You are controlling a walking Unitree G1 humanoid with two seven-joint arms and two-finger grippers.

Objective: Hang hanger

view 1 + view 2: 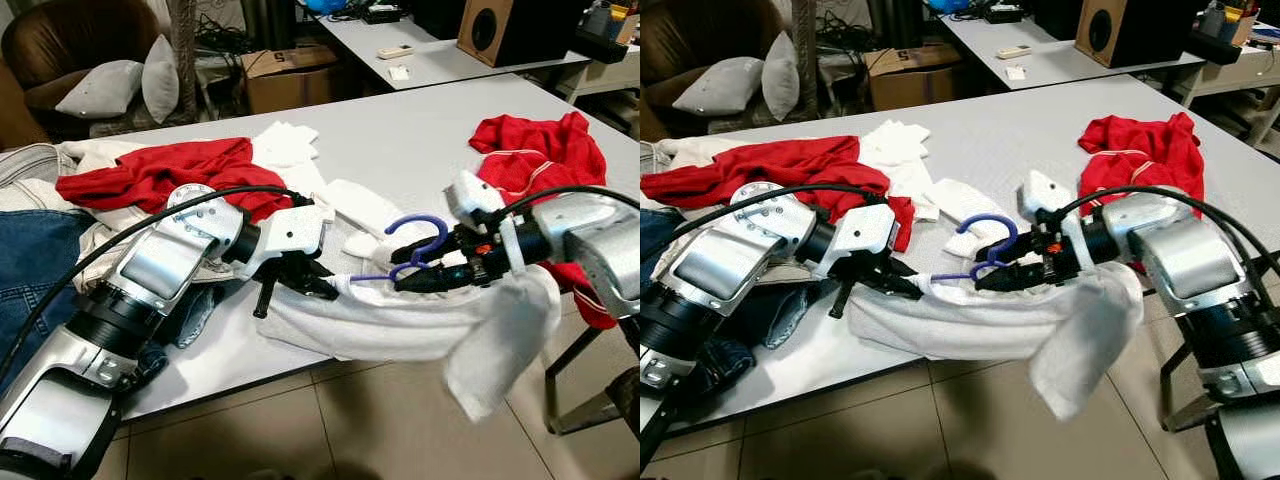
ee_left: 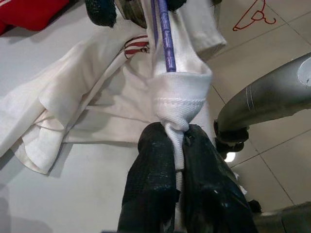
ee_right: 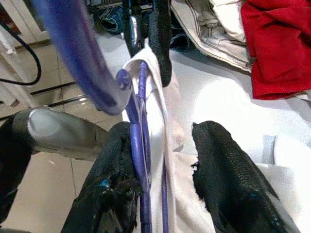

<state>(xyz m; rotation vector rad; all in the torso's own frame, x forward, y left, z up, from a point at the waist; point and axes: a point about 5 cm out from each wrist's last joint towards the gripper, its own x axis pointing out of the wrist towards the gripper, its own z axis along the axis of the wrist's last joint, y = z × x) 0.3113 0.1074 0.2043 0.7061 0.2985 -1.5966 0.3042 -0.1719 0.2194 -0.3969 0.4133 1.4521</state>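
At the near edge of the grey surface (image 1: pixel 400 140), a white shirt (image 1: pixel 400 320) hangs half over the floor with a purple hanger (image 1: pixel 415 245) poking out of its neck. The left gripper (image 2: pixel 177 141) has its jaws clamped together on the shirt's ribbed collar. The right gripper (image 3: pixel 165 174) sits at the hanger's stem with its jaws apart, one finger touching the purple wire; red garments (image 1: pixel 535 150) lie behind on the surface.

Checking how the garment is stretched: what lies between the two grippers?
The white garment spans from the left gripper, pinching its fabric, to the right gripper at the purple hanger, seen in the left eye view.
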